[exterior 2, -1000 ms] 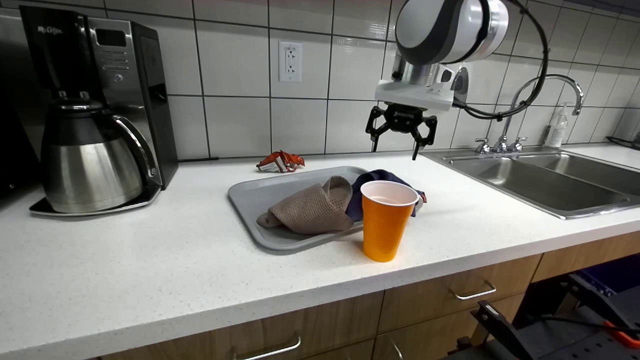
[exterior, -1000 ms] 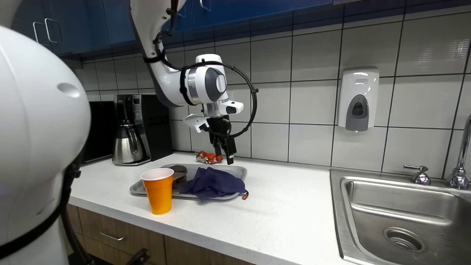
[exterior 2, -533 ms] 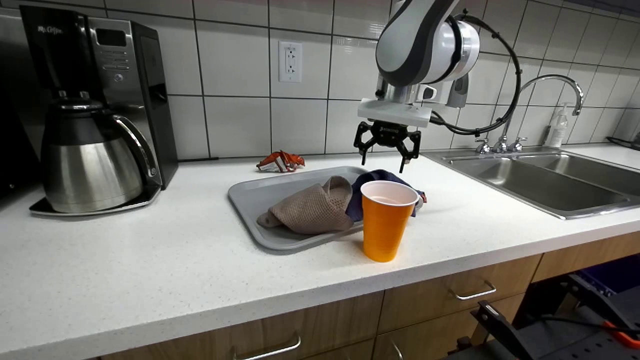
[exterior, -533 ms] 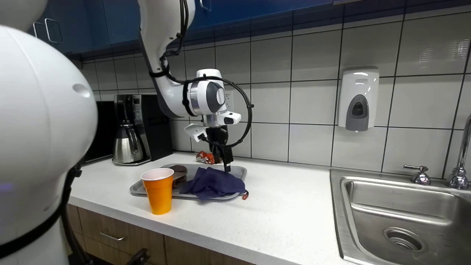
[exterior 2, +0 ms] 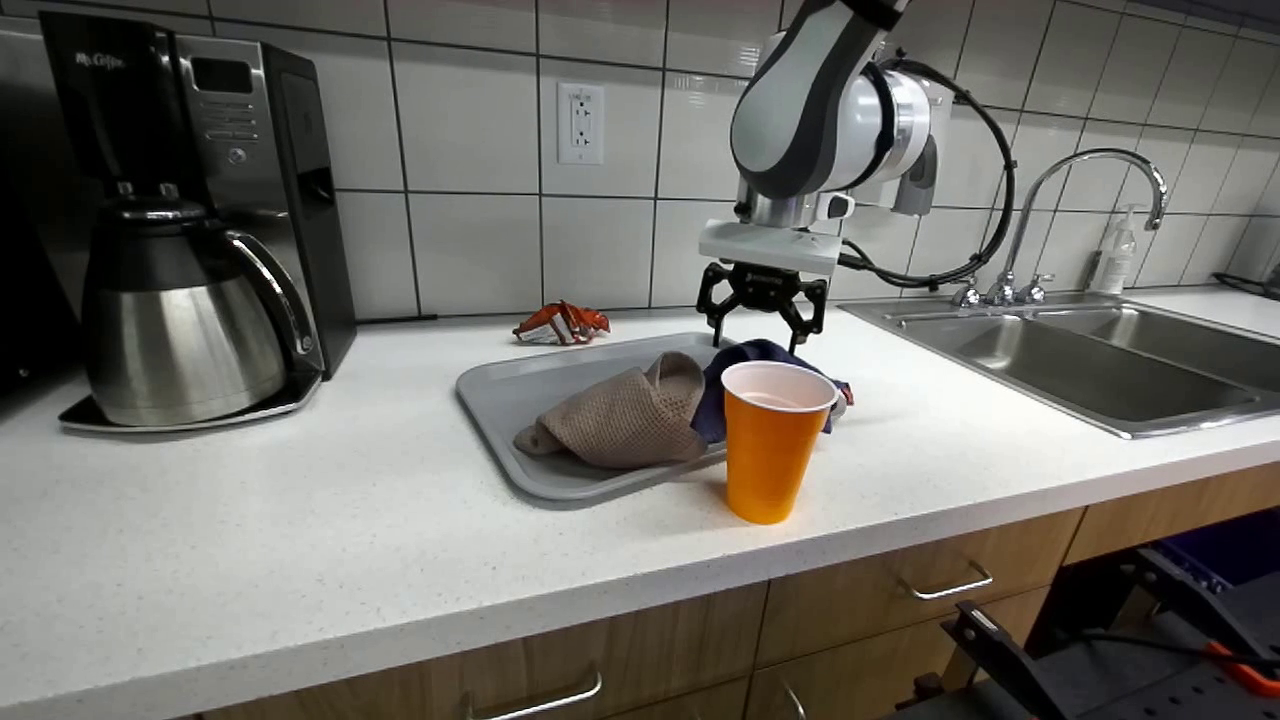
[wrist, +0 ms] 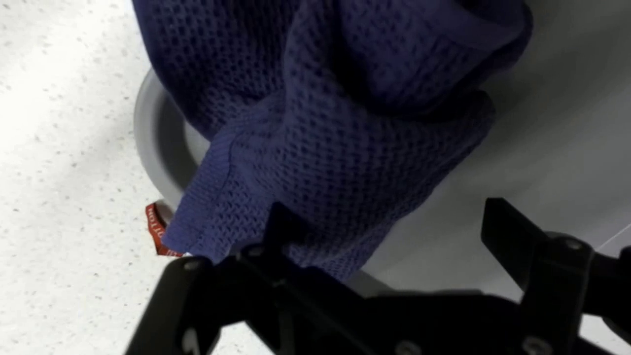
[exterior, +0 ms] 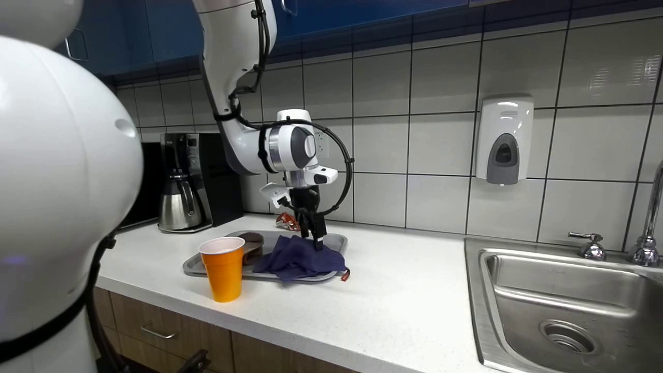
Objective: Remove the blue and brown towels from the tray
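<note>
Blue towel point(wrist: 340, 153) & brown towel point(exterior 2: 625, 422) lie rumpled, w/ dimpled weave, on tray point(exterior 2: 535, 388), tool point(wrist: 388, 212) spread.

Dimpled navy across the blue towel point(wrist: 320, 148), dimpled grey-brown across the brown towel point(exterior 2: 625, 420), plain grey over the tray point(exterior 2: 530, 375), orange outside the cup point(exterior 2: 775, 455), speckled white along the counter point(exterior 2: 300, 520).

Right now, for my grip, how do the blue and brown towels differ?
Colour: the blue towel is dark navy, the brown towel grey-brown.
Shape: the blue towel lies in loose folds; the brown towel is curled over.
Place: the open gripper is low at the blue towel, contact unclear, but apart from the brown towel.
Both are textured and lie on the tray.
</note>
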Motion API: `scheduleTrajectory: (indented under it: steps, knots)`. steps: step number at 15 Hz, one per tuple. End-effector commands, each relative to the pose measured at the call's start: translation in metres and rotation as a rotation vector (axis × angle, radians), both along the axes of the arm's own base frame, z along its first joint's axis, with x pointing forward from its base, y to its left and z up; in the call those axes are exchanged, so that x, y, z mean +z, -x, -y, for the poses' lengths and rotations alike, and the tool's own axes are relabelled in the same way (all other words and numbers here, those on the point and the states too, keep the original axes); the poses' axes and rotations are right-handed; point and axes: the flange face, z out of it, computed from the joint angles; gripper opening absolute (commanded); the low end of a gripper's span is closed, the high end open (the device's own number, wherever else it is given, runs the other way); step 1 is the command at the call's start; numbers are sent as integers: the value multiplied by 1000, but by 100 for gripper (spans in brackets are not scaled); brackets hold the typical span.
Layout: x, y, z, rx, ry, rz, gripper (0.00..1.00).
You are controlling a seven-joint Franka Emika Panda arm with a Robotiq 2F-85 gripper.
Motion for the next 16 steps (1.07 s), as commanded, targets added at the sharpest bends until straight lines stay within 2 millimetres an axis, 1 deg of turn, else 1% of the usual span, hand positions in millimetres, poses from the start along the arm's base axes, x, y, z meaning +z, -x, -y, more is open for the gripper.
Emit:
scheduleTrajectory:
  steps: [1, 4, 14, 15, 16]
  knots:
    - [-5, -2, -5, -29, -5, -17, 100]
    - [-9, 3, -7, -33, -10, -31, 100]
    - [-7, 18, -12, -24, -12, -50, 100]
    - [-7, 20, -13, -22, -14, -53, 88]
    - [-7, 22, -14, -20, -12, -55, 72]
